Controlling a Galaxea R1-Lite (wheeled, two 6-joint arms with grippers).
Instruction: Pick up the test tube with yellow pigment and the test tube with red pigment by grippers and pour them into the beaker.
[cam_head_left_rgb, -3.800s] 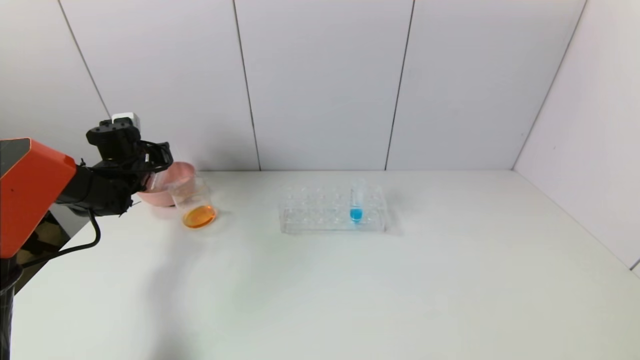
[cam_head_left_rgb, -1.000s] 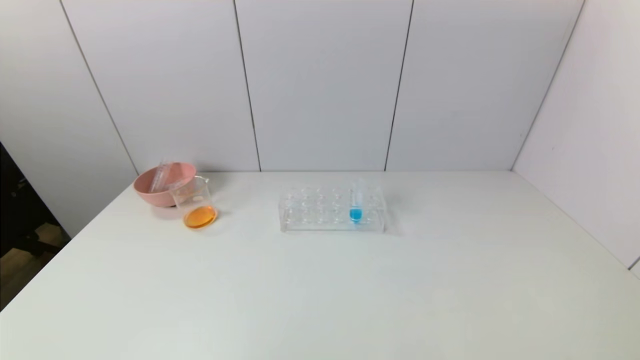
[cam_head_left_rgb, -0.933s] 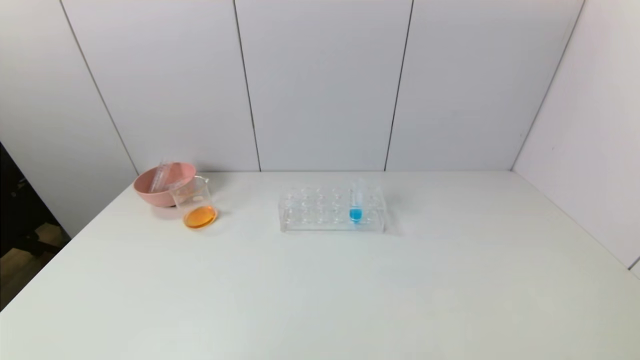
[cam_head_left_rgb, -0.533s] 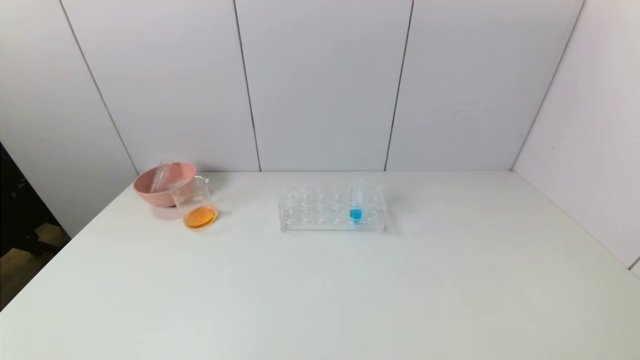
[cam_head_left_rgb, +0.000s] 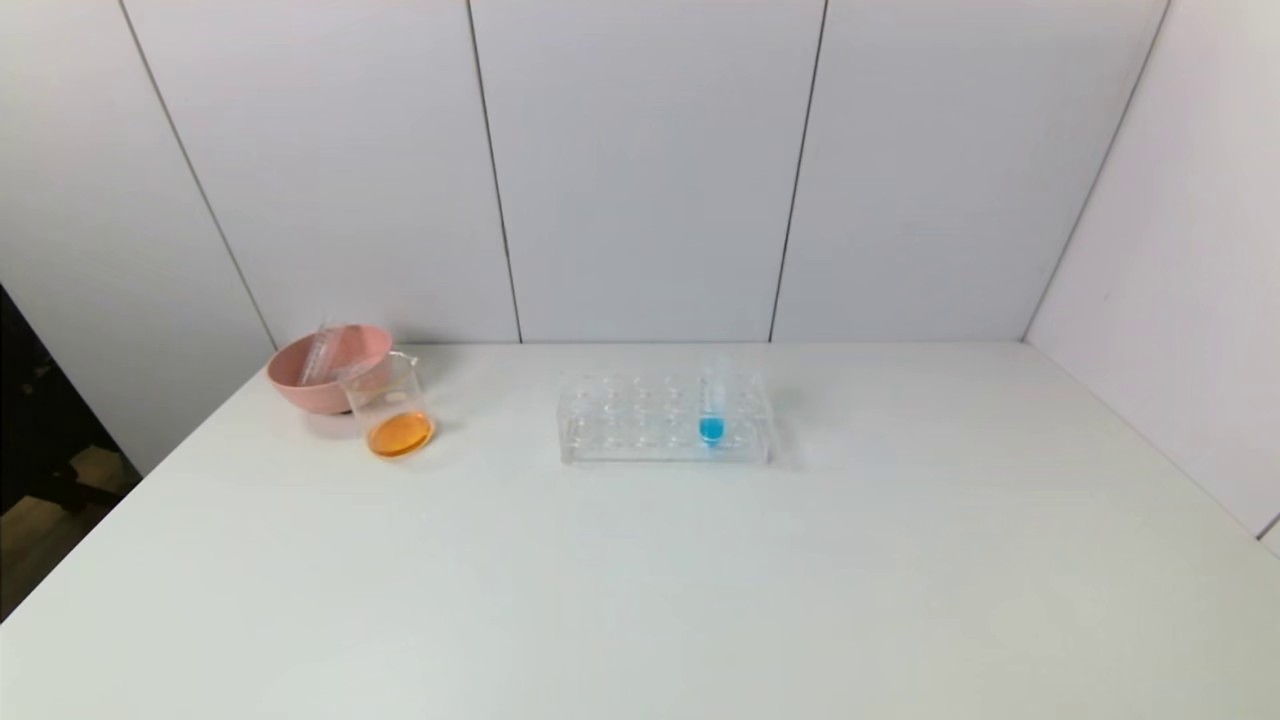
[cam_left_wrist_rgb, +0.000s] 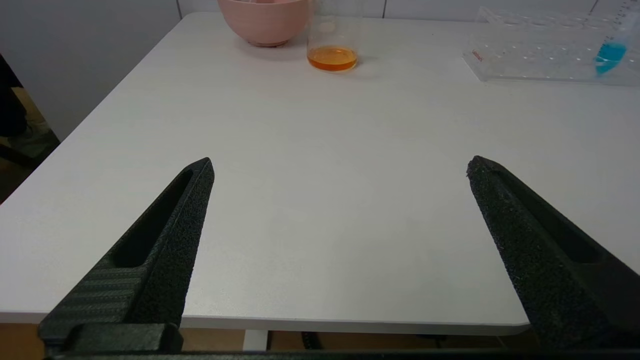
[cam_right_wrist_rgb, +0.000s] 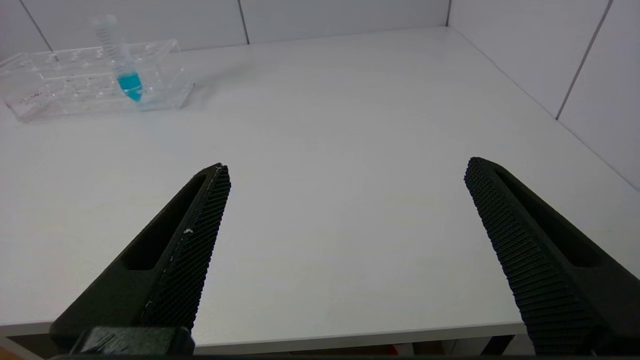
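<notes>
Beaker (cam_head_left_rgb: 392, 413) near the table's (cam_head_left_rgb: 640, 580) far left corner holds orange liquid; I see left gripper (cam_left_wrist_rgb: 340, 167) and right gripper (cam_right_wrist_rgb: 347, 170) only in their own wrist views, jaws apart.

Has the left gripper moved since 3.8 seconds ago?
Yes. The left gripper was beside the pink bowl; now it is withdrawn toward the near table edge, open.

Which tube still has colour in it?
The blue-tipped tube, standing upright in the clear rack. The other tubes lean in the pink bowl and look empty; orange liquid sits in the beaker.
</notes>
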